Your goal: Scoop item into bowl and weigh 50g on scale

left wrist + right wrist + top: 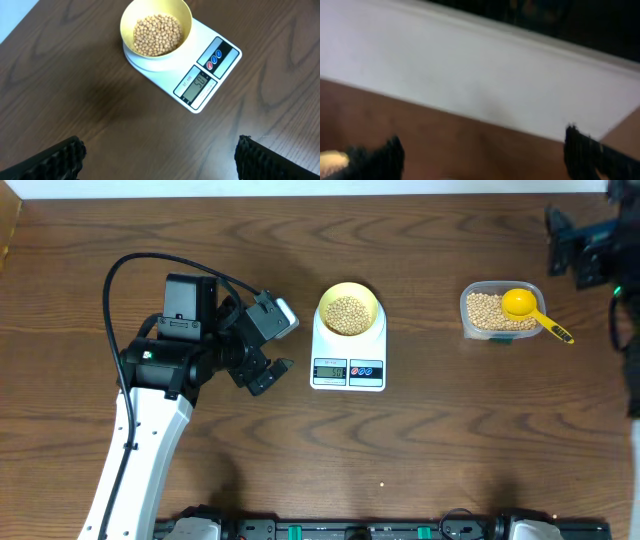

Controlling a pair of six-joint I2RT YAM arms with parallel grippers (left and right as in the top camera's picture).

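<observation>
Overhead, bowl (348,312) on scale (348,372), near gaping left pincer (279,342), right pincer (482,152) gaping, well apart

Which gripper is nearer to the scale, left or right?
Left. The left gripper hangs close beside the scale, on its left; the right gripper is far off, near the table's far right corner.

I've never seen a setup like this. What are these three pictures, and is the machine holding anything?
It is a robot with two arms at a wooden table. One picture looks down from above; the other two come from a camera on each wrist. The left claw hovers open beside a white scale, holding nothing. On the scale sits a pale-yellow bowl of beans. Further right, a clear tub holds more beans and a yellow scoop. The right claw is open and empty too; its picture is blurred.
</observation>
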